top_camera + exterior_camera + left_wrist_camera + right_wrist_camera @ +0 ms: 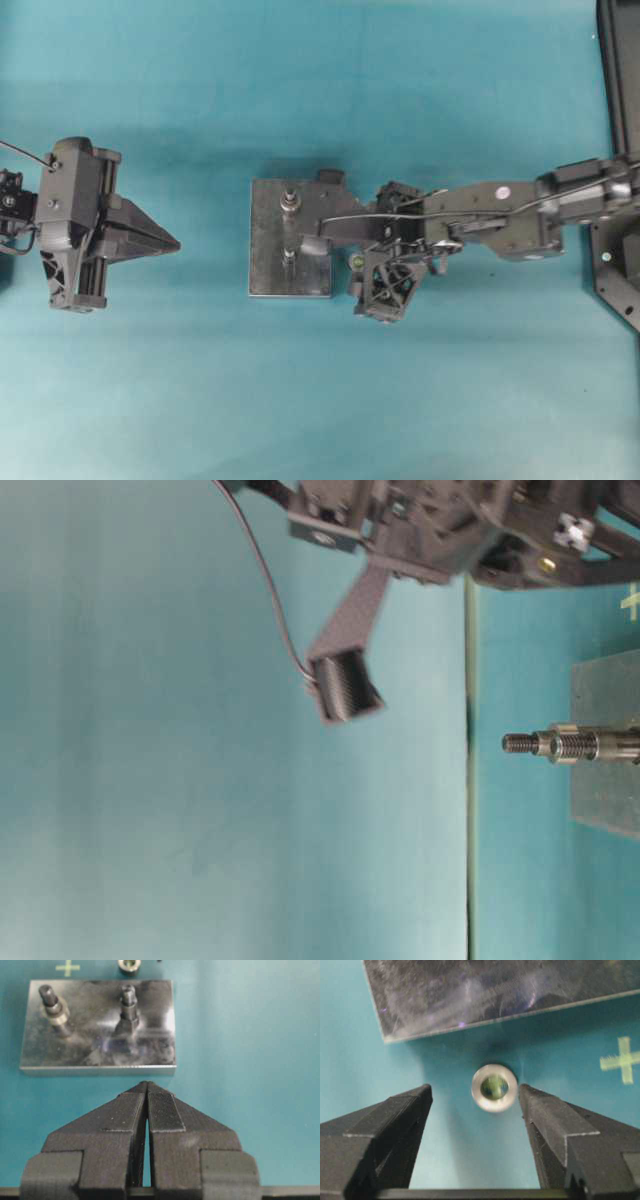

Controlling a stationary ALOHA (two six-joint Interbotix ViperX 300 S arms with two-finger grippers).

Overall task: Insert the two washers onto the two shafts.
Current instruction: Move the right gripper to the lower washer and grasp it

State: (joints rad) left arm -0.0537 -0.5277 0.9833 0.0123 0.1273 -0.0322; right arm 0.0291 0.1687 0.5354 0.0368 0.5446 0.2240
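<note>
While the teal table spreads beneath everything, the metal plate lies just ahead of the left gripper, whose fingers are pressed together with nothing between them. Two threaded shafts stand on that plate: the left shaft and the right shaft, both beyond the fingertips. The right gripper hangs over the table at the plate's edge, fingers spread wide. Between them, flat on the table and touching neither finger, lies the washer, just short of the plate. A yellow cross mark sits to its right.
</note>
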